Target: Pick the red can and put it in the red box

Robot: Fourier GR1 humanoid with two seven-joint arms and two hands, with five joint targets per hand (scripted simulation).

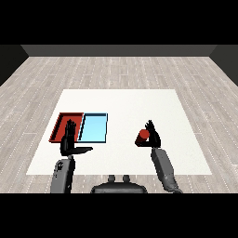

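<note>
So far the grasp is not yet done: the right hand (153, 137) is open beside the red can (143, 135), well apart from the red tray (59, 126); carrying and placing remain. The left hand (69, 139) hovers, fingers straight.

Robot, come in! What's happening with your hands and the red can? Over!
Right hand open beside red can. Left hand open, over red tray. Blue tray between.

Even, soft light falls on the white table (139, 100), bright without glare; shadows are faint, perhaps a slight one under the hands; the far wall stays dim.
</note>
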